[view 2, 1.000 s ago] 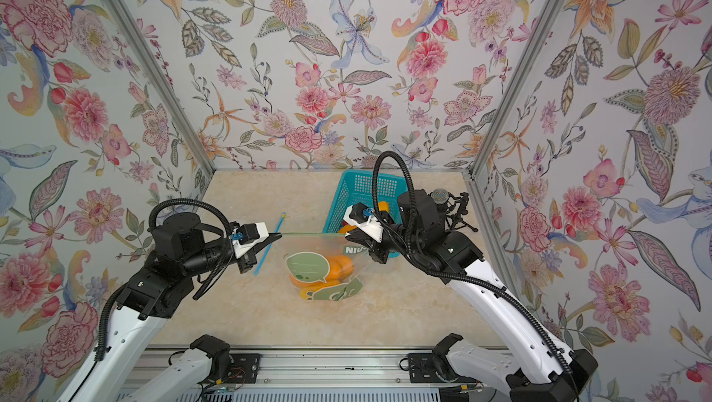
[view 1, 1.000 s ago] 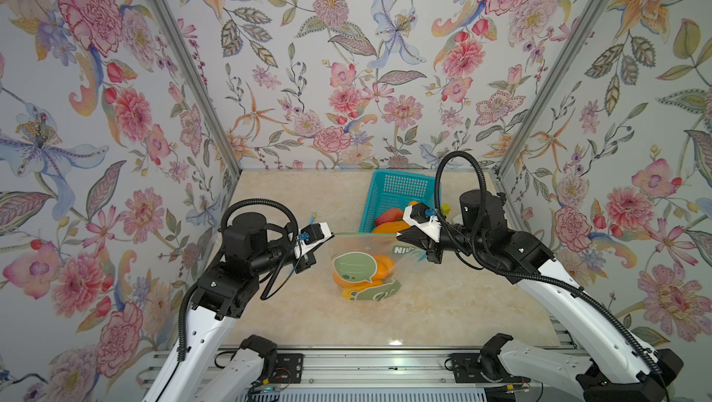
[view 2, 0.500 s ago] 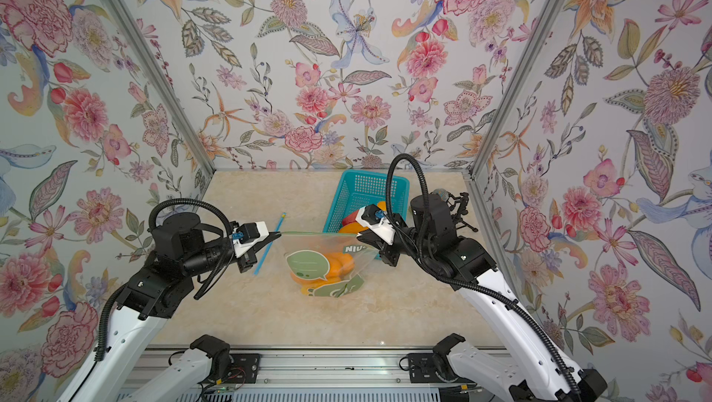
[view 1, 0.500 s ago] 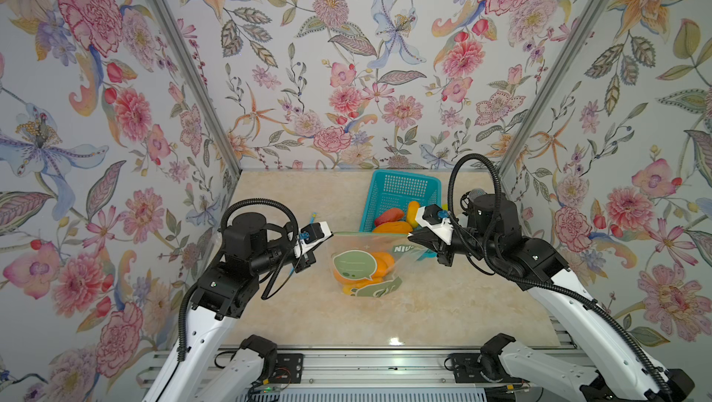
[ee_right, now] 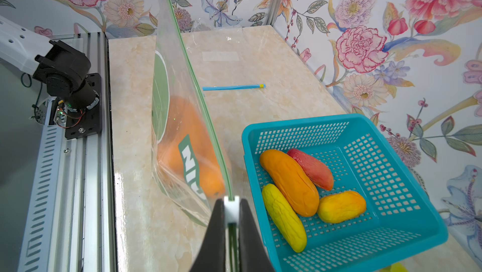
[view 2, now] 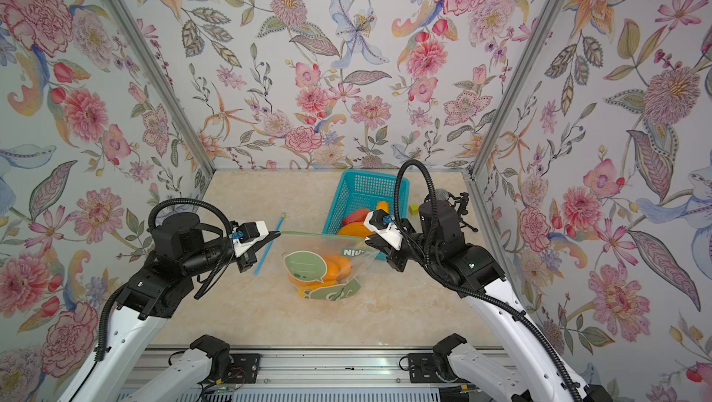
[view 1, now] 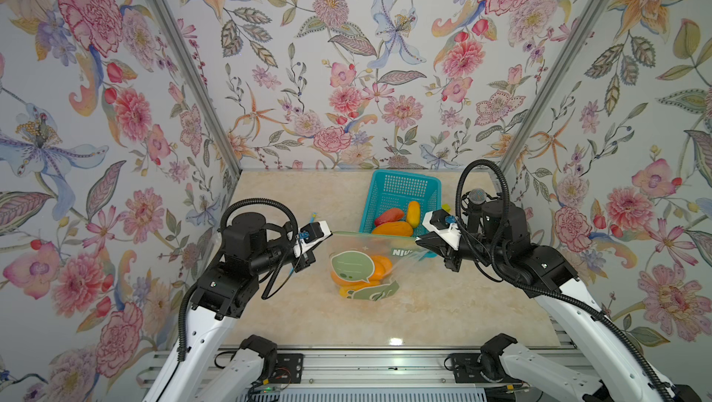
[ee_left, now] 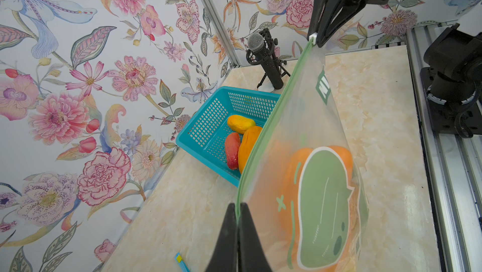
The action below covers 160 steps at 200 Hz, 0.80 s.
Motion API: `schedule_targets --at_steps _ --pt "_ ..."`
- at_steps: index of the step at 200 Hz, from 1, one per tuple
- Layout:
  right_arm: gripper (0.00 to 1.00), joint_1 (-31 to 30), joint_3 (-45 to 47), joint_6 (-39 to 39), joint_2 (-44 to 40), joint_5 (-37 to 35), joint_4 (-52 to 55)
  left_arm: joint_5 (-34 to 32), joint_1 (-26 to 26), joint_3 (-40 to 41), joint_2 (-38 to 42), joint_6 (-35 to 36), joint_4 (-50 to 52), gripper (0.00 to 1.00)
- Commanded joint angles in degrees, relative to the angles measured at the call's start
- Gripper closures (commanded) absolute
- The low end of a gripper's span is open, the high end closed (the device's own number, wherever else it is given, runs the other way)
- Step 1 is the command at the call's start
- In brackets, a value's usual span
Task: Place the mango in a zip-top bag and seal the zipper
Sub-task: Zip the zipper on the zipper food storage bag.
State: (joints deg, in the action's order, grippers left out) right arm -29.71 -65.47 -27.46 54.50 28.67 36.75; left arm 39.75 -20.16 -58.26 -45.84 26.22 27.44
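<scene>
At the left end of the bag's top edge, your left gripper (ee_left: 237,206) is clamped tight on the green zipper (ee_left: 273,117), and at the other end your right gripper (ee_right: 231,201) is pinching the white slider (ee_right: 231,209), jaws snug against both its sides. Between them the zip-top bag (view 2: 327,250) is stretched out with its top edge pulled into a straight line, and the orange mango (view 1: 379,267) sits inside, low behind the green speech-bubble print, down by the table (view 1: 443,303). Just behind the bag, slightly to the right, is the teal basket (ee_right: 287,123) with four more fruits (ee_right: 289,179) in it. A thin blue strip (view 2: 267,244) lies flat near your left gripper, and a microphone (ee_left: 263,57) stands in the back corner.
</scene>
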Motion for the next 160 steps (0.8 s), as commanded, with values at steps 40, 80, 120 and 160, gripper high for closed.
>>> schedule_targets --at_steps 40,80,120,160 --pt "0.9 1.9 1.3 -1.4 -2.4 -3.1 2.5 -2.8 1.4 0.2 0.7 1.3 -1.0 1.0" --pt "0.9 2.5 1.8 -1.5 -3.4 -3.4 2.7 -2.9 1.4 0.3 0.7 1.3 -1.0 1.0" --pt "0.89 2.9 2.3 -1.6 -4.4 -3.9 2.8 -3.0 1.5 0.6 0.7 1.3 -1.2 1.0" --pt "0.81 3.0 2.1 -1.2 -4.2 -2.7 2.7 -2.8 1.5 0.8 0.7 1.1 -1.4 1.0"
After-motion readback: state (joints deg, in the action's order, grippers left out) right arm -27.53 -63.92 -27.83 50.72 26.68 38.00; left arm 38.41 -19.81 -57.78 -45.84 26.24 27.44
